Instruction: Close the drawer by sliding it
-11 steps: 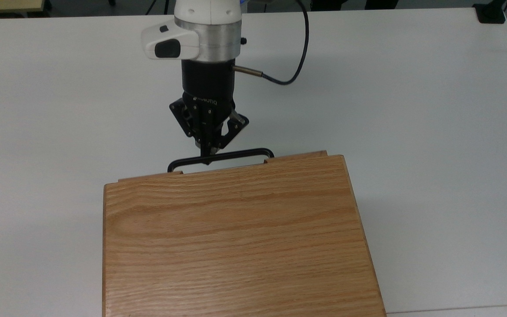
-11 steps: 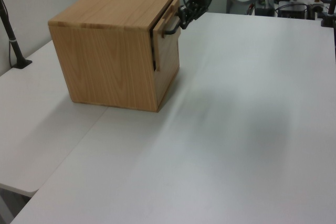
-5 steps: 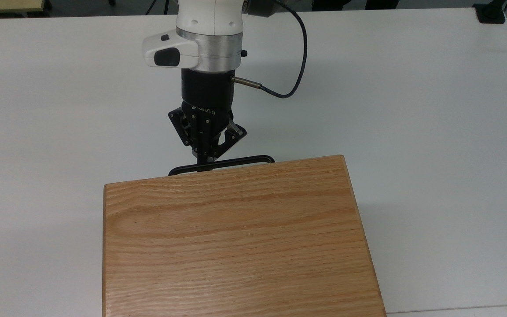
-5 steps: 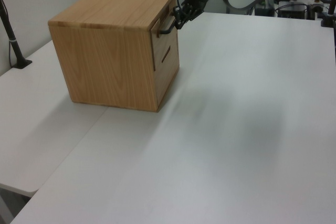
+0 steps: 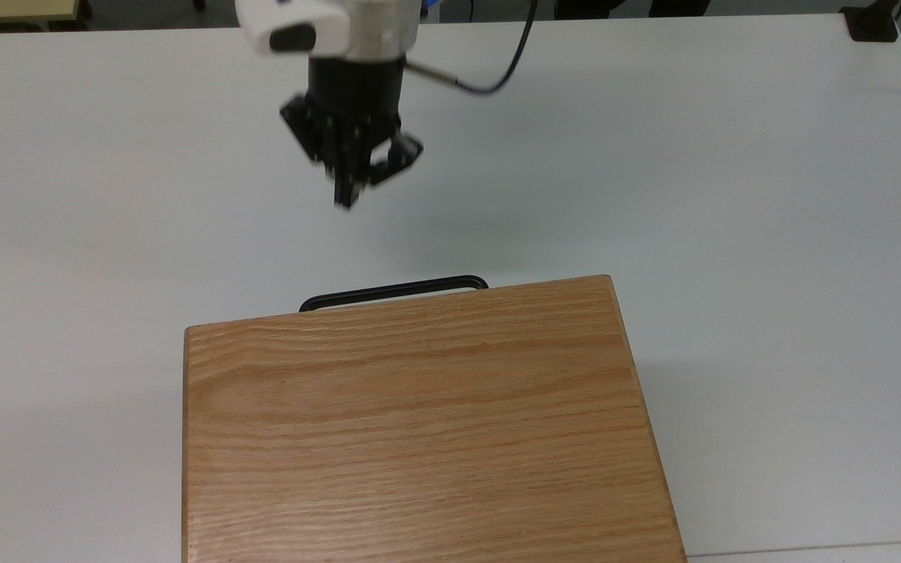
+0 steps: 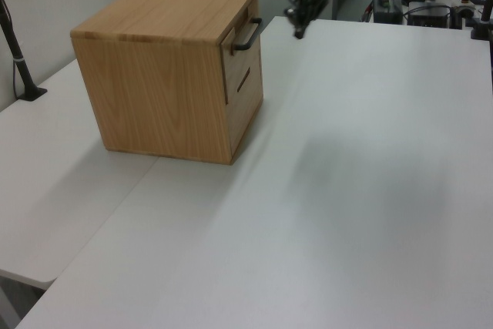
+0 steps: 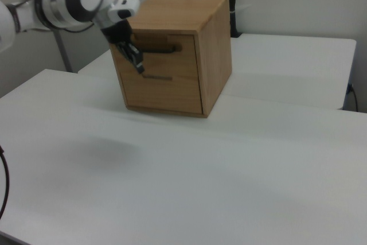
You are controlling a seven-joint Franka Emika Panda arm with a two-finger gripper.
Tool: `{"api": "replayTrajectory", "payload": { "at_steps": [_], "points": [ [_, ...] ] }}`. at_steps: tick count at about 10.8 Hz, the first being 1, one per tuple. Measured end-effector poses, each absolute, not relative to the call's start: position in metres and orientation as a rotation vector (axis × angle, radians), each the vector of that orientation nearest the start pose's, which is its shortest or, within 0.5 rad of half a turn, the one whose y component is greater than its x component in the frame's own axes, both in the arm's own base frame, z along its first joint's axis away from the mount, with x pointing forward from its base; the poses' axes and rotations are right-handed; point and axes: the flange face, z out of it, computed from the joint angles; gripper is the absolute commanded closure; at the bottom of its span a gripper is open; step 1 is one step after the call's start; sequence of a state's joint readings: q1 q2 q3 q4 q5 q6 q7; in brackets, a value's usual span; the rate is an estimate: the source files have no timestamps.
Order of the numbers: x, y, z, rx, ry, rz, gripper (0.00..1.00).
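Gripper (image 5: 347,188): fingers drawn together, nothing held, suspended over bare table (image 5: 732,156), well apart from handle (image 5: 393,291). Drawer (image 6: 248,75): seated flush in cabinet (image 5: 419,422) face, toward top view's bottom from gripper; task judged essentially done. Step in hand judged as retreat; clear path away from handle is advised, contact avoided. Drawer front is faced toward gripper; handle long axis is laid across top view, crosswise to slide direction.
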State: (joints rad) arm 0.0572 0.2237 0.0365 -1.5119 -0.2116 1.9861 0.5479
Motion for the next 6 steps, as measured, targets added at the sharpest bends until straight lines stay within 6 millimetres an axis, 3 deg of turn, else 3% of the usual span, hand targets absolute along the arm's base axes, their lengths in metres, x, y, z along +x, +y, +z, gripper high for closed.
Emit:
{"api": "replayTrajectory", "payload": {
  "at_steps": [4,6],
  "points": [
    [0.595,0.051,0.604,-3.188,0.597,-0.194,0.93],
    [0.567,0.046,0.618,-3.161,0.498,-0.097,0.87]
  ]
}}
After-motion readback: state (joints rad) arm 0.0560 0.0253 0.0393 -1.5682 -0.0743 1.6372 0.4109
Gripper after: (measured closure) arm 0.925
